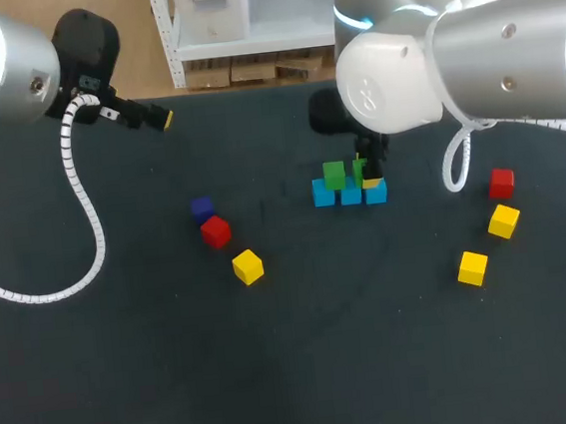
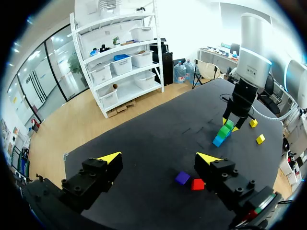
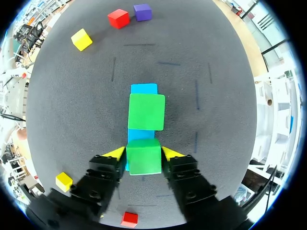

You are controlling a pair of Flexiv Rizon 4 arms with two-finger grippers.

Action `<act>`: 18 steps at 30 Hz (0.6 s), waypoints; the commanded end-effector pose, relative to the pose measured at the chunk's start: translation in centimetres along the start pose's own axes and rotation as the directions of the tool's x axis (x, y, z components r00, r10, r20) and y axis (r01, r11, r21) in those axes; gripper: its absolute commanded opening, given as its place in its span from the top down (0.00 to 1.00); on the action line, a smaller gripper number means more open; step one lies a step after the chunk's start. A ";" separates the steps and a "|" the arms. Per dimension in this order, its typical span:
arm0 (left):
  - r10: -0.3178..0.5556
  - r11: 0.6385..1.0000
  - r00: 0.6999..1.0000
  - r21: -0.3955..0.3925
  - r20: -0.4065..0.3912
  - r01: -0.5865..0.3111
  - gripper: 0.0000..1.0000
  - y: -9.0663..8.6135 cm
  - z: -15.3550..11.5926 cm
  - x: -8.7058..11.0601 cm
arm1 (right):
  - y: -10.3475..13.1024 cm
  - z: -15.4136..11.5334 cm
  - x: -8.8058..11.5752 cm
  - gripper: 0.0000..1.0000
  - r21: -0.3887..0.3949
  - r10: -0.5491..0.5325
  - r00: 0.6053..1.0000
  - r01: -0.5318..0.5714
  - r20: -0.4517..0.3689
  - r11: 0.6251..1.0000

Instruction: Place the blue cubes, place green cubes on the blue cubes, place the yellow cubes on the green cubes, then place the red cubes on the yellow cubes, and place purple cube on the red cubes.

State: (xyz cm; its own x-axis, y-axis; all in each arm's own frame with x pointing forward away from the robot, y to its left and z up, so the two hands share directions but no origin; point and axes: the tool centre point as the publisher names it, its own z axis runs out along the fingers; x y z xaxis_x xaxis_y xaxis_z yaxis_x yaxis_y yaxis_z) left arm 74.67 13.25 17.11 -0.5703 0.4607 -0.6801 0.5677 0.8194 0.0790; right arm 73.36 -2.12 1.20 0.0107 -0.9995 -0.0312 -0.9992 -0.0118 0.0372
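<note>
Spotter: Trouble, then. Where are you expecting it?

Operator: I'm watching the green cube (image 3: 144,160) between my right fingertips. My right gripper (image 3: 144,153) is opening around it, both yellow tips close by its sides and parted by about the cube's width. It's right over the blue cubes (image 1: 351,194), just beside the placed green cube (image 3: 146,111) that is already sitting on that row. I can't tell whether it's resting on the blue yet.

Spotter: So what are you worrying about?

Operator: Three things. If I'm letting go off-centre, the cube is likely tipping off the edge of the row. If I'm drifting toward the placed green cube, I'm risking a nudge that slides it off. And if one finger is dragging as they part, it may be pulling the cube, or the blue beneath it, out of line.

Spotter: How is the arm sitting?

Operator: It's coming in from the right and pointing nearly straight down over the stack, its wrist hiding part of it from the head camera.

Spotter: And the left?

Operator: My left gripper (image 2: 158,160) is hovering over the far left of the table (image 1: 129,387), well apart from the stack, fingers spread wide and gripping nothing. The purple cube (image 2: 182,178) and a red cube (image 2: 197,184) are lying near it, untouched.
</note>
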 end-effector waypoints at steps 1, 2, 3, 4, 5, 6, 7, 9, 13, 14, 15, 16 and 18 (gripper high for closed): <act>0.002 1.000 1.000 0.006 0.002 -0.002 0.00 0.1 0.0 0.0 | 0.2 0.0 0.0 0.00 0.005 -0.001 1.000 0.001 0.001 1.000; 0.002 1.000 1.000 0.006 0.002 -0.002 0.00 0.1 0.0 0.0 | 0.2 0.0 0.1 0.00 0.005 0.000 1.000 0.000 0.001 1.000; 0.002 1.000 1.000 0.006 0.002 -0.002 0.00 0.1 0.0 0.0 | 0.2 0.0 0.1 0.00 0.004 0.000 1.000 0.000 0.001 1.000; 0.002 1.000 1.000 0.006 0.002 -0.002 0.00 0.1 0.0 0.0 | 0.3 0.0 0.1 0.00 0.004 0.001 1.000 -0.001 0.002 1.000; 0.002 1.000 1.000 0.006 0.002 -0.002 0.00 0.1 0.0 0.0 | 0.3 0.0 0.1 0.00 0.004 0.001 1.000 -0.001 0.003 1.000; 0.002 1.000 1.000 0.006 0.002 -0.002 0.00 0.1 0.0 0.0 | 0.3 0.0 0.1 0.00 0.004 0.001 1.000 -0.001 0.004 1.000; 0.002 1.000 1.000 0.006 0.002 -0.002 0.00 0.1 0.0 0.0 | 0.4 0.0 0.1 0.00 0.004 0.002 1.000 -0.002 0.004 1.000; 0.002 1.000 1.000 0.006 0.002 -0.002 0.00 0.1 0.0 0.0 | 0.4 0.0 0.1 0.00 0.002 0.004 1.000 -0.004 0.007 1.000; 0.002 1.000 1.000 0.006 0.002 -0.002 0.00 0.1 0.0 0.0 | 0.3 0.0 0.2 0.40 0.003 0.014 1.000 -0.014 0.008 1.000; 0.002 1.000 1.000 0.006 0.002 -0.002 0.00 0.1 0.0 0.0 | 0.3 0.0 0.2 0.52 0.004 0.014 1.000 -0.014 0.009 1.000; 0.002 1.000 1.000 0.006 0.002 -0.002 0.00 0.1 0.0 0.0 | 0.3 0.0 0.2 0.55 0.004 0.014 1.000 -0.014 0.010 1.000; 0.002 1.000 1.000 0.006 0.002 -0.002 0.00 0.1 0.0 0.0 | 0.3 0.0 0.2 0.59 0.005 0.014 1.000 -0.014 0.010 1.000; 0.002 1.000 1.000 0.006 0.002 -0.002 0.00 0.1 0.0 0.0 | 0.3 0.0 0.2 0.64 0.006 0.014 1.000 -0.014 0.009 1.000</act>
State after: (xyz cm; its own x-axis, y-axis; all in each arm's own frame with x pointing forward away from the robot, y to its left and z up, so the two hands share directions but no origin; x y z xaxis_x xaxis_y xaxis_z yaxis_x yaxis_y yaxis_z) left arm 74.67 13.25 17.11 -0.5703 0.4607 -0.6801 0.5677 0.8194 0.0790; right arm 73.29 -2.17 1.16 -0.0034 -0.9993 -0.0369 -0.9993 0.0020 0.0377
